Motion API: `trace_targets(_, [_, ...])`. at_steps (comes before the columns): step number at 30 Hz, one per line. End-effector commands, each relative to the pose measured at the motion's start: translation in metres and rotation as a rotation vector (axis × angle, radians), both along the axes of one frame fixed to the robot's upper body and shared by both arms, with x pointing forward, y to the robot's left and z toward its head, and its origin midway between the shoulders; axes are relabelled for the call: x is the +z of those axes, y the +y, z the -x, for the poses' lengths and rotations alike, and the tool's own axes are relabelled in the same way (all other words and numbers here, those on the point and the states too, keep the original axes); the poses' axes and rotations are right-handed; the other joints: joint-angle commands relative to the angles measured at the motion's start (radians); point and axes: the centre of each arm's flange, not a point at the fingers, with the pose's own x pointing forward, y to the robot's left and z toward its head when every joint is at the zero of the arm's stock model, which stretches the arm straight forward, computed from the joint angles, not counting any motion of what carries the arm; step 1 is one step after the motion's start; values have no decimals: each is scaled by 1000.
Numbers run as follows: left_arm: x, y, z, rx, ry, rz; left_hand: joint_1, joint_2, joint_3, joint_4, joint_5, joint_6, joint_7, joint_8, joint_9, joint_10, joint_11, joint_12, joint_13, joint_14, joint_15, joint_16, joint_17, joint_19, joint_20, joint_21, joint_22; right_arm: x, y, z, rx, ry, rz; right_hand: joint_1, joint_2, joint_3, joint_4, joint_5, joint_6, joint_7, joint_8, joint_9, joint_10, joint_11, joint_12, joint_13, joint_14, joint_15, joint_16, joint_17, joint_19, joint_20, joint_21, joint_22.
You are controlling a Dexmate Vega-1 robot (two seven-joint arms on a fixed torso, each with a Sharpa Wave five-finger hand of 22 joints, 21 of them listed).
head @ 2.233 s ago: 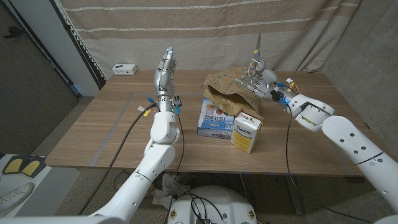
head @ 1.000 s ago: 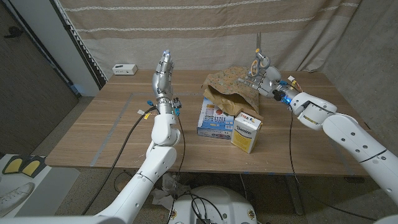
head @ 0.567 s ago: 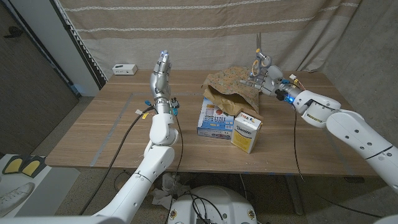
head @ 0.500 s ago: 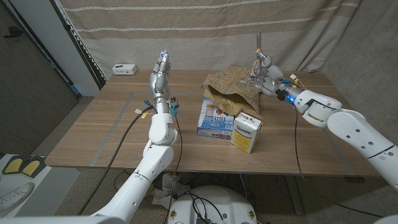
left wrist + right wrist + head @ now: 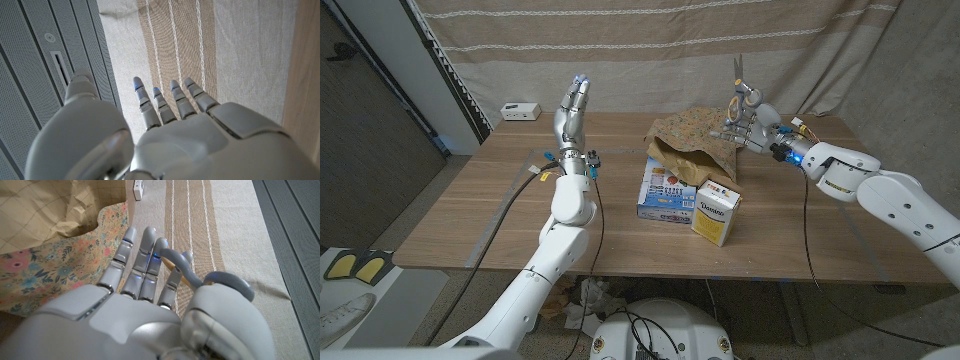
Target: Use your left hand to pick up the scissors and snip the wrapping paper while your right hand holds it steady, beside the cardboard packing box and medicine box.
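Observation:
My right hand (image 5: 754, 124) is raised over the table's far right and grips grey-handled scissors (image 5: 739, 75), their blades pointing straight up. In the right wrist view the scissors' handle loops (image 5: 178, 264) sit between the thumb and fingers of that hand (image 5: 135, 310). The crumpled floral wrapping paper (image 5: 692, 141) (image 5: 55, 255) lies just left of that hand, apart from it. My left hand (image 5: 571, 105) (image 5: 170, 130) stands raised over the table's left half, fingers straight and apart, holding nothing. A blue-and-white box (image 5: 664, 190) and a yellow-and-white box (image 5: 717, 210) stand in front of the paper.
A small white box (image 5: 520, 110) sits at the table's far left corner. A striped curtain (image 5: 650, 45) hangs behind the table (image 5: 490, 215). Cables (image 5: 535, 185) trail over the table's left half.
My right hand has shifted only slightly with the scissors, still close to the paper. My left hand has shifted a little left, still holding nothing.

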Motion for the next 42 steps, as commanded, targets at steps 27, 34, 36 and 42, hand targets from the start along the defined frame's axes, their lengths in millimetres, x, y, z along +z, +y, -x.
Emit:
trace_targets(27, [14,28,23,185,161,-163,-23,36,-15,15,-6,5,1,3,3,74,1,19,-2,4,-78,2,1,-3,20,5,3,-17,-19,14,14,16,49,-55,-54,-59,69,-6,-217,251,-7,4,39,-15,705,4,8,-112,6,-50,2,16,-15,-16])
trace_targets(34, [18,34,18,229,178,-211,-23,51,-11,18,-10,-28,2,-9,3,74,6,16,-3,-1,-74,1,1,-10,26,3,4,-19,-23,20,11,-5,60,-79,-65,-68,74,-15,-203,266,-51,-54,28,6,698,-2,-3,-100,-5,-84,-12,48,-28,-26])
trace_targets(36, [19,34,16,236,178,-220,-22,51,-10,18,-10,-27,1,-9,3,74,6,15,-3,-2,-73,1,1,-10,26,3,4,-19,-24,21,8,-12,60,-94,-70,-72,78,-18,-208,272,-72,-76,20,16,696,-3,-3,-97,-9,-96,-13,50,-31,-29])
trace_targets(42, [19,34,11,253,199,-226,-21,54,-10,18,-12,-19,0,-5,3,81,3,17,-3,1,-73,2,1,-7,28,4,4,-19,-24,25,13,-30,81,-143,-85,-82,93,-27,-201,287,-125,-135,0,33,695,-4,-17,-77,-28,-135,-21,76,-44,-40])
